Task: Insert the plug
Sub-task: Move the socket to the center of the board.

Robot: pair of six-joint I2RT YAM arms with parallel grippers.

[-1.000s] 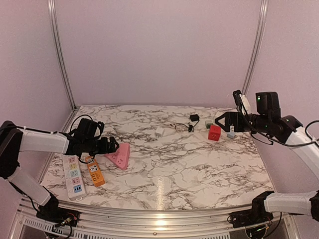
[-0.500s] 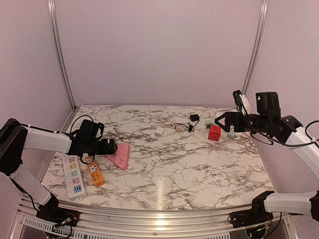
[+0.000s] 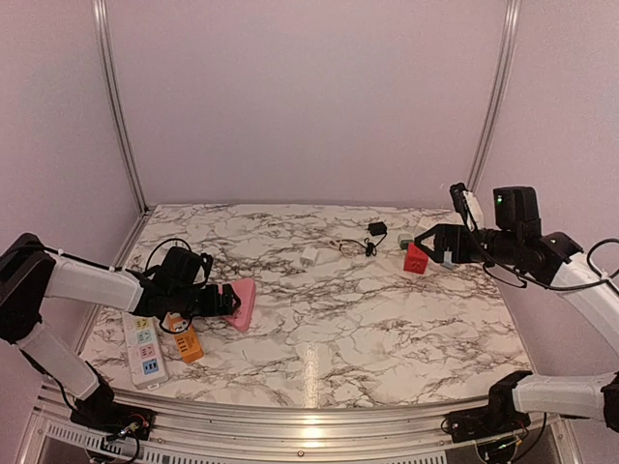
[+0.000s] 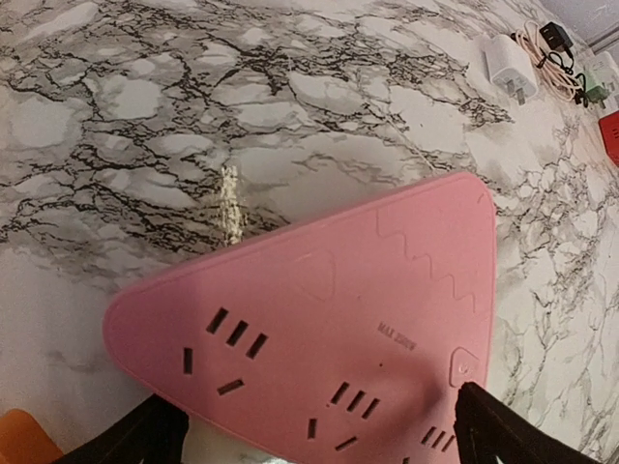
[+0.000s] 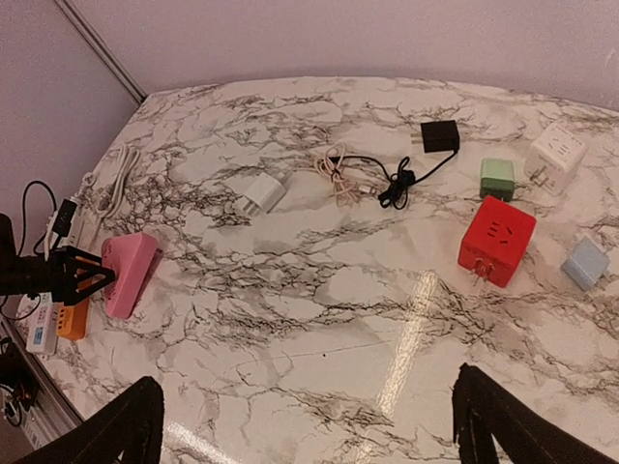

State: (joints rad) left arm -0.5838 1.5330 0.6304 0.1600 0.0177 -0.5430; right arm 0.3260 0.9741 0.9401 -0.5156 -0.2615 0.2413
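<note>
1. The left arm (image 3: 92, 282) reaches in low from the left edge, its wrist close above the worktop (image 3: 368, 329).
2. Under and just beside that arm, a white power strip (image 3: 142, 346) and an orange power strip (image 3: 186, 344) lie flat.
3. The left jaws stand wide apart, one finger on each side of the near end of the pink power strip (image 4: 329, 309). I cannot tell whether they press on it. The strip lies flat on the worktop.
4. The white plug (image 5: 259, 193) lies at the far middle of the worktop, well apart from both arms. It is near a coiled cable (image 5: 338, 179) and a black adapter (image 5: 440, 135).
5. A red cube socket (image 5: 496, 242) sits at the far right.
6. The right arm (image 3: 542, 253) reaches in from the right with its wrist raised. The right jaws are spread wide and empty, hovering near the red cube.
</note>
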